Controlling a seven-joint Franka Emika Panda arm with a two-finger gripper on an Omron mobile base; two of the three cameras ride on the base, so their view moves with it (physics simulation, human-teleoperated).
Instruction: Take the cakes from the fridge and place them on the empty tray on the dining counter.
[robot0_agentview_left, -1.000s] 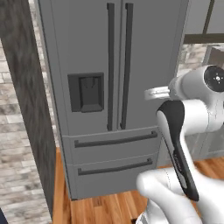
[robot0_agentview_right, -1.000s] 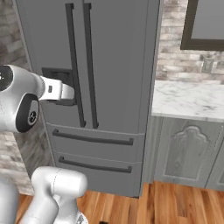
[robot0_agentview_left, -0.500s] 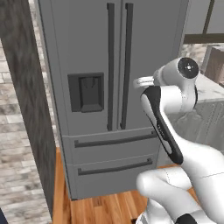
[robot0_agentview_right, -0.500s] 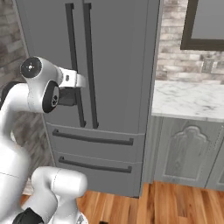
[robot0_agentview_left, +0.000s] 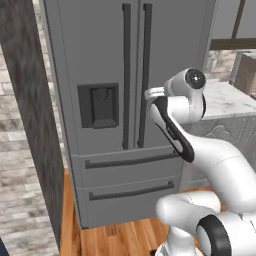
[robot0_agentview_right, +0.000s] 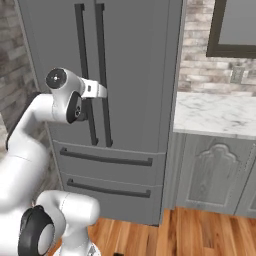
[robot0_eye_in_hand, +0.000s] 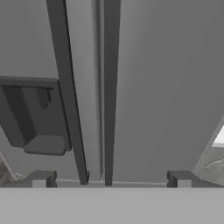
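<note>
The fridge (robot0_agentview_left: 100, 60) is tall and dark grey, and both of its doors are closed. Its two black bar handles (robot0_agentview_left: 136, 75) run down the middle, with the dispenser panel (robot0_agentview_left: 99, 105) to their left. My gripper (robot0_agentview_left: 150, 93) is held at mid height just in front of the right door's handle (robot0_agentview_right: 102, 75). From the right base view the gripper (robot0_agentview_right: 102, 91) points at the doors. In the hand view the gripper (robot0_eye_in_hand: 111, 180) is open, its fingertips (robot0_eye_in_hand: 41, 179) wide apart, and both handles (robot0_eye_in_hand: 109, 87) stand between them further off. The cakes are hidden, and the tray and dining counter are out of view.
Right of the fridge stands a marble-topped counter (robot0_agentview_right: 215, 112) on grey cabinet doors (robot0_agentview_right: 215, 175). A dark wall panel (robot0_agentview_left: 30, 125) flanks the fridge on the left. Two drawers (robot0_agentview_left: 125, 175) sit below the doors. Wood floor (robot0_agentview_right: 200, 235) lies in front.
The arm has moved its hand forward, closer to the door handles. The jaws stayed open and the fridge doors stayed closed.
</note>
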